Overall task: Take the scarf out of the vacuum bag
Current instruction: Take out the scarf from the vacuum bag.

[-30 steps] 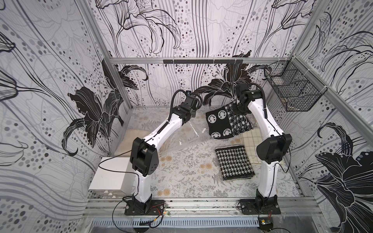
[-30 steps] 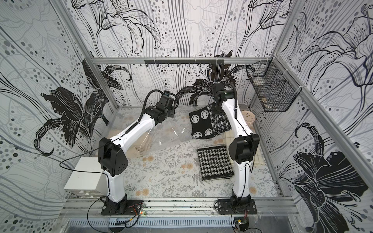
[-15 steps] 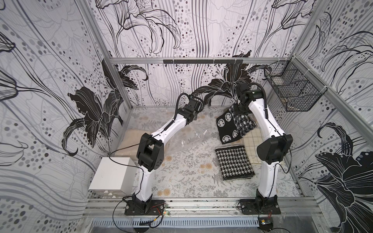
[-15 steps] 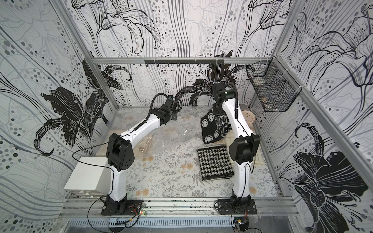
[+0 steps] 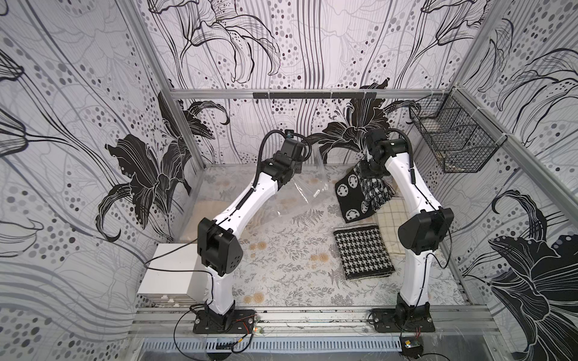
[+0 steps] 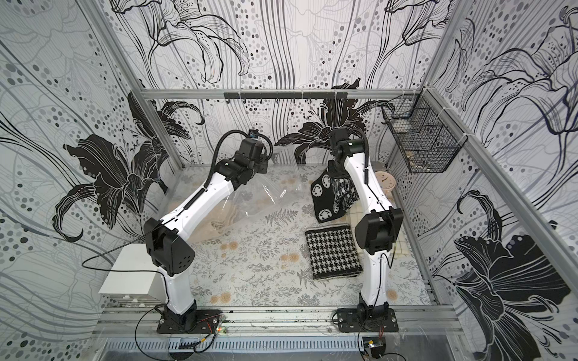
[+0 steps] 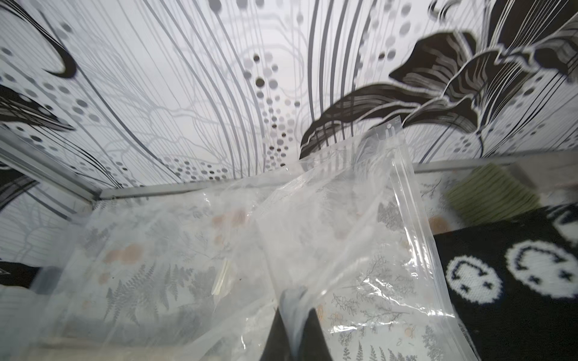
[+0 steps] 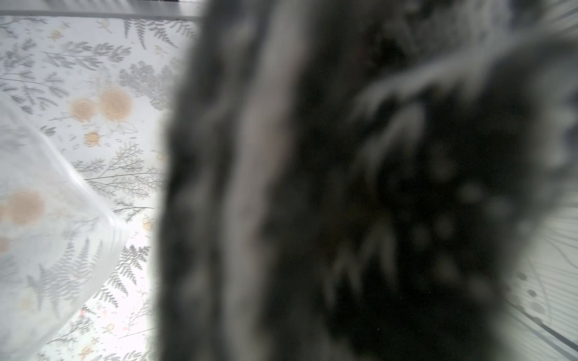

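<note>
Flower-print walls surround a fern-patterned table (image 5: 281,250), where the left claw (image 7: 295,308) is clamped on the vacuum bag (image 7: 344,234) and the right claw (image 5: 370,171) grips the smiley-faced scarf (image 5: 350,193), hanging just beside the bag's edge. Removal looks done; only setting it down remains, with a folded houndstooth cloth (image 5: 362,251) and a checked cream cloth (image 5: 391,215) lying below.

Right wrist view, and we get mostly a blur of black-and-white knitted scarf (image 8: 344,187). In a top view the right gripper (image 5: 371,175) has its tips lost in that fabric. The left gripper (image 7: 295,308) runs off the picture's edge, black fingers (image 7: 316,337) cropped.
</note>
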`<move>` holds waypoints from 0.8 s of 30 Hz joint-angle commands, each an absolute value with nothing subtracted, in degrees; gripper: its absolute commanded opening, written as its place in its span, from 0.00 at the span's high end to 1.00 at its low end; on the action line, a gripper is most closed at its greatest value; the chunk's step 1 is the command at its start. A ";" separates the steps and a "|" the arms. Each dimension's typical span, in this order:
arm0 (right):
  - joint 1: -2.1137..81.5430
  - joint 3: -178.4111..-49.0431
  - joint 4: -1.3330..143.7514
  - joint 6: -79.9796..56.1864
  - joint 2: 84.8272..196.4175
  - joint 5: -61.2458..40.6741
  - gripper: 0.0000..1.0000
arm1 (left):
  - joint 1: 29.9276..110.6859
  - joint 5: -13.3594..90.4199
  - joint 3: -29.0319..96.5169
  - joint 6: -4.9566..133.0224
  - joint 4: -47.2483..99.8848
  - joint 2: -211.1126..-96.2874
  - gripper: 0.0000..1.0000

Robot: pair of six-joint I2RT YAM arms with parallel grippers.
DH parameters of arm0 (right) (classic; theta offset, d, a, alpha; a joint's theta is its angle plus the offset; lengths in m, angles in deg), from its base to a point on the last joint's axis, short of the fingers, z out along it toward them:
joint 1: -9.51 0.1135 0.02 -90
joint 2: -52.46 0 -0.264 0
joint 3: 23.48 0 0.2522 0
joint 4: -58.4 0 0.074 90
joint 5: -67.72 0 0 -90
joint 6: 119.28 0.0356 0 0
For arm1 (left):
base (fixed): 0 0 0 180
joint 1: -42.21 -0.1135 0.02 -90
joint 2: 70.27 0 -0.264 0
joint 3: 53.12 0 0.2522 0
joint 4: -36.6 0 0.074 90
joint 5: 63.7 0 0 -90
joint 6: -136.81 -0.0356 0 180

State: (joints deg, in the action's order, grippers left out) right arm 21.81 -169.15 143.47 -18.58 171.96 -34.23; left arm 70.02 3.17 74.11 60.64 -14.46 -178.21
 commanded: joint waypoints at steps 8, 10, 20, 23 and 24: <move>22.17 -160.73 136.78 -16.58 174.04 -25.07 1.00 | 69.30 2.39 75.34 58.77 -11.94 -174.86 1.00; 22.26 -158.34 135.37 -16.24 174.30 -24.18 1.00 | 69.28 2.40 75.41 58.69 -11.96 -174.93 1.00; 24.78 -150.19 123.88 -12.55 177.68 -11.72 1.00 | 69.24 3.01 75.86 58.79 -12.15 -175.61 1.00; 25.16 -150.99 121.75 -11.36 179.84 -8.68 1.00 | 69.28 3.09 75.81 58.94 -12.34 -175.71 1.00; 25.16 -151.17 121.31 -11.01 180.22 -8.64 1.00 | 69.30 3.05 75.63 58.95 -12.40 -175.65 1.00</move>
State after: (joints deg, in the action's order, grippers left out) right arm 24.41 -150.69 124.91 -13.21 178.06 -14.01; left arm 69.50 2.84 75.00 59.85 -14.16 -175.13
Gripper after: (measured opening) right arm 0.149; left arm 0.049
